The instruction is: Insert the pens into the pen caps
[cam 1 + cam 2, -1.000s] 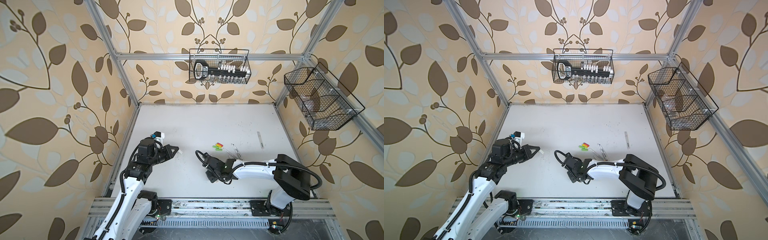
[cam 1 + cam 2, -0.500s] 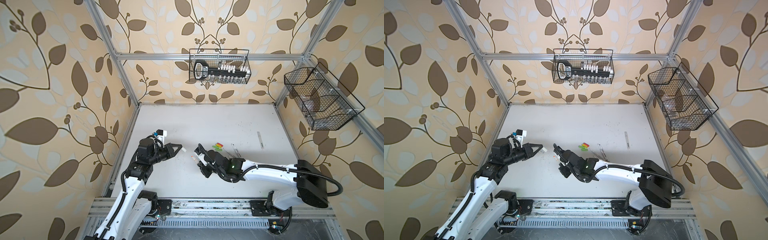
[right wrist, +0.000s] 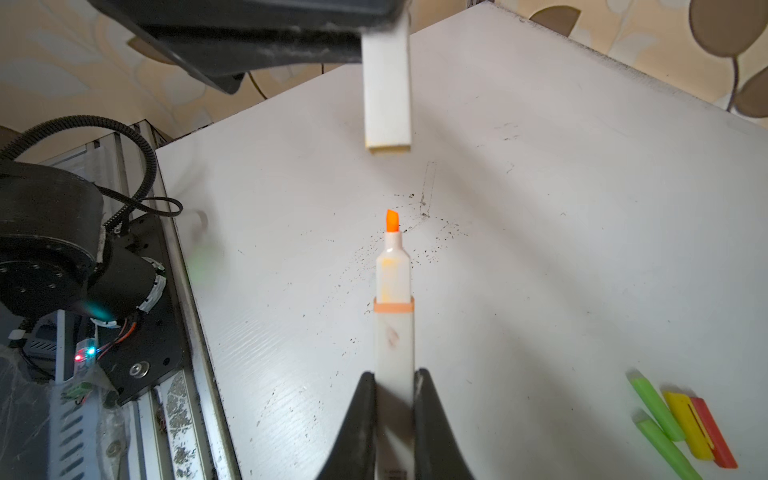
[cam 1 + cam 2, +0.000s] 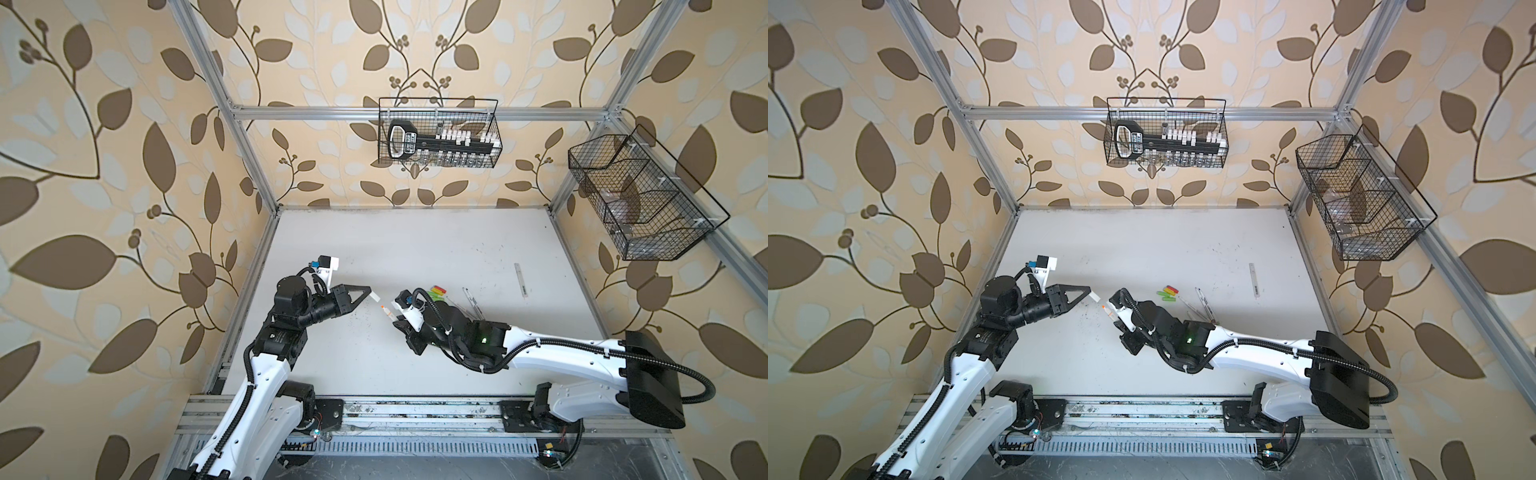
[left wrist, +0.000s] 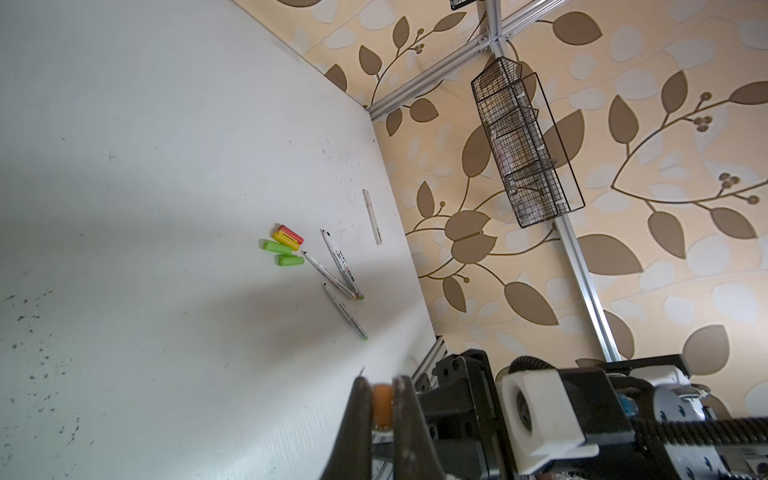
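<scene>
The thick pale grey marker with an orange chisel tip point(image 3: 394, 332) is clamped by its barrel in the right tool point(image 3: 395, 380), above the white table point(image 3: 540, 208) near its middle. Its tip points at the short pale grey cap point(image 3: 387, 95), near but apart, which the left tool point(image 5: 381, 384) pinches tight. Toward the table's right, lime green, yellow and red stubby caps point(image 5: 283, 247) lie clustered beside thin white pens point(image 5: 338, 266); a second grey marker point(image 5: 372, 216) lies apart.

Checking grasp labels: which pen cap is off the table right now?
The pale grey cap, pinched in the left gripper, in the air opposite the marker; the green, yellow and red caps lie on the table.
</scene>
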`<action>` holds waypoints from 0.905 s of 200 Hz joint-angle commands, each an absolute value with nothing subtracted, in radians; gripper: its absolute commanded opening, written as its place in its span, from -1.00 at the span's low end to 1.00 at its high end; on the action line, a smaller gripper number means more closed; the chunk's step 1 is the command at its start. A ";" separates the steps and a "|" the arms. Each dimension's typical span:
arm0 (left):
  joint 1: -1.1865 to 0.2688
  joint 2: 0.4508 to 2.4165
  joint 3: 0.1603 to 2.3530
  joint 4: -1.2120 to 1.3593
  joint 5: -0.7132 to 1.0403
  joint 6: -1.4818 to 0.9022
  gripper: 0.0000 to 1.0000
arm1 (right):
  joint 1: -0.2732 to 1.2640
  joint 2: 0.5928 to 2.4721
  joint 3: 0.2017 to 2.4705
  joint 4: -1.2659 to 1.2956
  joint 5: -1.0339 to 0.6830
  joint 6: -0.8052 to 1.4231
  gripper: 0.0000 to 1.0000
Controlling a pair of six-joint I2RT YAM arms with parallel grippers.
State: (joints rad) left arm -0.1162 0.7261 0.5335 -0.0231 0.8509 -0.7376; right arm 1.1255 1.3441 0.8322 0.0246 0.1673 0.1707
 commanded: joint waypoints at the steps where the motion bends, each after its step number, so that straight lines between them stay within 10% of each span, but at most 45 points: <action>1: -0.110 0.729 0.532 0.029 0.894 -0.746 -1.00 | 1.129 1.327 0.821 0.036 0.187 0.149 -0.72; 181: -0.114 0.745 0.511 0.026 0.904 -0.755 -1.00 | 1.115 1.342 0.858 0.017 0.184 0.137 -0.72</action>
State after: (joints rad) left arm -0.1162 0.7494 0.5175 -0.0174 0.8658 -0.7448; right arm 1.1198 1.3350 0.8322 0.0250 0.1829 0.1551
